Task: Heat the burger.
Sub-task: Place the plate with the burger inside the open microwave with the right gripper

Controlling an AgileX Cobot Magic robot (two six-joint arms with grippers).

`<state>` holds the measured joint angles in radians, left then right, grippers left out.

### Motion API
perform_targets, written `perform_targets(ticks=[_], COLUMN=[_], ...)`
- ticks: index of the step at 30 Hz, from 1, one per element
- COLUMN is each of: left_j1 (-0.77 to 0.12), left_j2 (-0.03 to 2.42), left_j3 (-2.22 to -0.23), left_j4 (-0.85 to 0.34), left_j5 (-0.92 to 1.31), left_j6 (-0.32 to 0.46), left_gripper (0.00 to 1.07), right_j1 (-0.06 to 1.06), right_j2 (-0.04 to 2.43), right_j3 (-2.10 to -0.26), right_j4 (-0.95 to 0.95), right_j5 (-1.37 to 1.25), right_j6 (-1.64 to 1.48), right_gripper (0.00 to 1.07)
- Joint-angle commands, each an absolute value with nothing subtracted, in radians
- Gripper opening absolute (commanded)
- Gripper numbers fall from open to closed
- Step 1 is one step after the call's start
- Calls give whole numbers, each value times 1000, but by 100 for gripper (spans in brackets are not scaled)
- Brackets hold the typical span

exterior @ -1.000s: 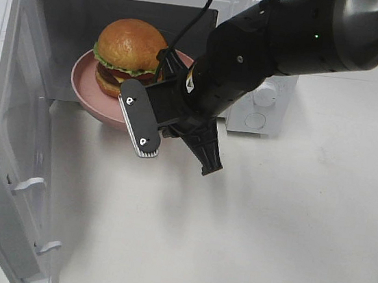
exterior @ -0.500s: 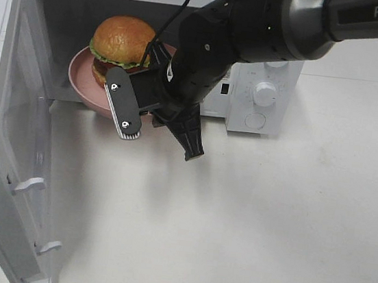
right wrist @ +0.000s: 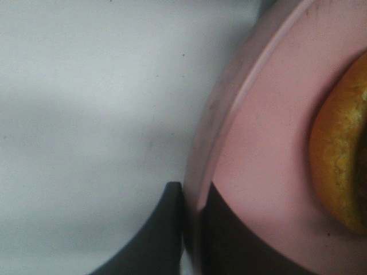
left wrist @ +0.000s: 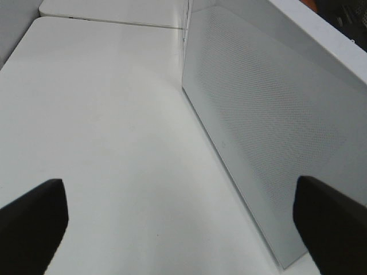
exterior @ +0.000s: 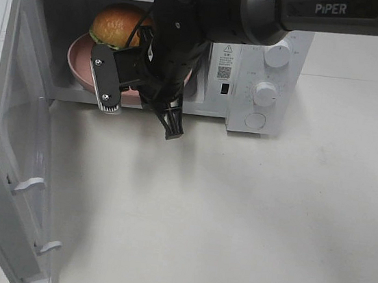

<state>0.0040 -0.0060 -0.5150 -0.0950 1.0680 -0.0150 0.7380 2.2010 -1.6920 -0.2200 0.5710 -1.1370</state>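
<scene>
The burger [exterior: 115, 25], golden bun over green lettuce, sits on a pink round plate [exterior: 76, 62] just inside the mouth of the open white microwave [exterior: 268, 61]. My right arm [exterior: 189, 31] reaches across in front of it and hides the plate's near rim. In the right wrist view my right gripper [right wrist: 195, 215] is shut on the plate's rim [right wrist: 241, 126], with the bun's edge [right wrist: 338, 154] close by. My left gripper [left wrist: 183, 229] stands open with nothing between its dark fingertips [left wrist: 34, 223], out beside the microwave's door.
The microwave's door [exterior: 11, 126] swings wide open at the left, its mesh panel [left wrist: 269, 114] on the right of the left wrist view. Control knobs [exterior: 265, 94] sit on the microwave's right. White table [exterior: 248, 218] spreads out in front.
My right arm has carried the plate with the burger left and back, from in front of the opening into the microwave's cavity. The left gripper has stayed open.
</scene>
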Motion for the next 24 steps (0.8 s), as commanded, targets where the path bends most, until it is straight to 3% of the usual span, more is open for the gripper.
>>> perform_targets(ticks=[1, 24], left_j1=[7, 7], left_j2=[-23, -23], left_j3=[-516, -516], left_j4=[-98, -98], left_j5=[1068, 1068], left_j6=[-15, -16], left_gripper=[100, 100], right_j1=[724, 698], right_j2=[2211, 2339], right_j3=[-1752, -1965], right_j4=[-246, -248], right_j5=[535, 573], right_j6=[-1110, -1100], right_gripper=[0, 0])
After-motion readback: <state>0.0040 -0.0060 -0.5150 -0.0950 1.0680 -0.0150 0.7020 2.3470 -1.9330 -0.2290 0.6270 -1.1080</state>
